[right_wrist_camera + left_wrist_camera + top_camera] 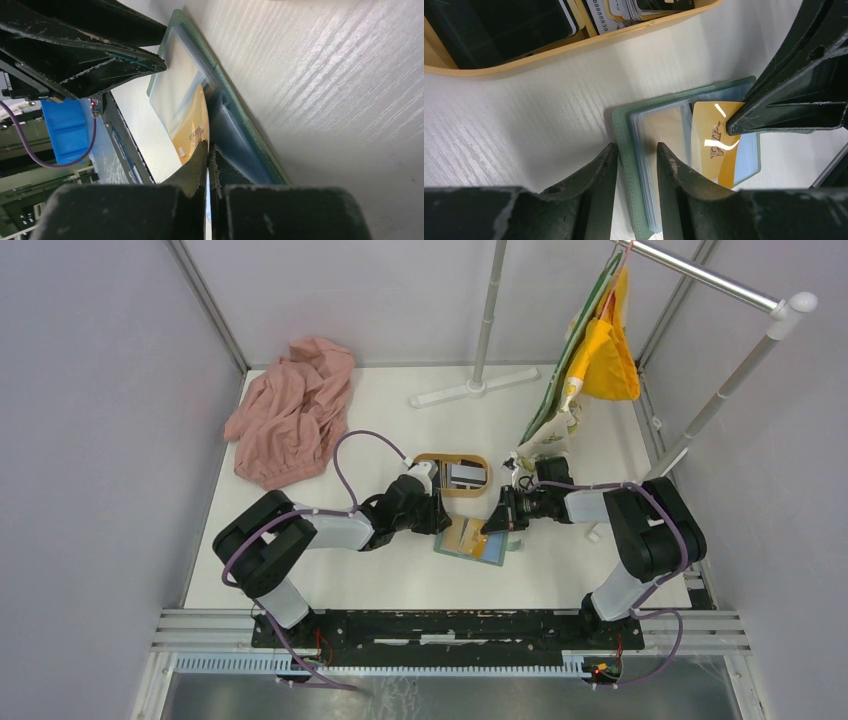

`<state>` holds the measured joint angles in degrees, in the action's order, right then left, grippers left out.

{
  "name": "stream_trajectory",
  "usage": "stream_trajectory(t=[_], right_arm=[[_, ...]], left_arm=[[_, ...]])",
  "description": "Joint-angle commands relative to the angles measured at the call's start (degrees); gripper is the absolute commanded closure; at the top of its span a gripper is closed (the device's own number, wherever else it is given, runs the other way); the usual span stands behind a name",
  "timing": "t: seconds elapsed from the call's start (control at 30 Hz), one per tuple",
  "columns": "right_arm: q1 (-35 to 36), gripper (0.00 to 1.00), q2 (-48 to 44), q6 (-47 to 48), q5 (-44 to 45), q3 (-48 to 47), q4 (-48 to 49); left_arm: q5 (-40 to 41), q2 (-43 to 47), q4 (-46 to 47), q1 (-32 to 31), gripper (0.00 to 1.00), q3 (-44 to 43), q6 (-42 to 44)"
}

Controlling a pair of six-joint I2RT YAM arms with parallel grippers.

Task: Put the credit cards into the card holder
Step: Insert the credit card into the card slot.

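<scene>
The card holder lies open on the table just in front of the oval wooden tray. My left gripper is part open at the holder's left edge; in the left wrist view its fingers stand apart at the grey-green cover and the clear sleeves. My right gripper is shut on a gold card marked VIP, which lies partly inside a clear sleeve. The right wrist view shows the shut gripper, the gold card and the holder. Black and grey-white cards sit in the tray.
A pink cloth lies heaped at the back left. A white stand base sits at the back centre. Yellow and green fabric hangs from a rail at the back right, just behind the right arm.
</scene>
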<state>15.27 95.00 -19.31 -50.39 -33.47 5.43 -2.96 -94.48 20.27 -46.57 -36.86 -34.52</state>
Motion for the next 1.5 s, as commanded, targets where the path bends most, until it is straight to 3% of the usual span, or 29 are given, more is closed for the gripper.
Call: stream_trajectory(t=[0.0, 1.03, 1.47], right_arm=[[0.3, 1.00, 2.2, -2.2, 2.9, 0.9, 0.4], [0.3, 1.00, 1.7, -15.6, 6.9, 2.9, 2.2], [1.6, 0.91, 3.8, -16.3, 4.4, 0.6, 3.1]], left_arm=[[-2.8, -1.3, -1.5, -0.1, 0.59, -1.3, 3.8], [-4.6, -2.0, -0.2, -0.5, 0.59, -2.0, 3.9], [-5.8, -3.4, 0.9, -1.5, 0.58, -2.7, 3.8]])
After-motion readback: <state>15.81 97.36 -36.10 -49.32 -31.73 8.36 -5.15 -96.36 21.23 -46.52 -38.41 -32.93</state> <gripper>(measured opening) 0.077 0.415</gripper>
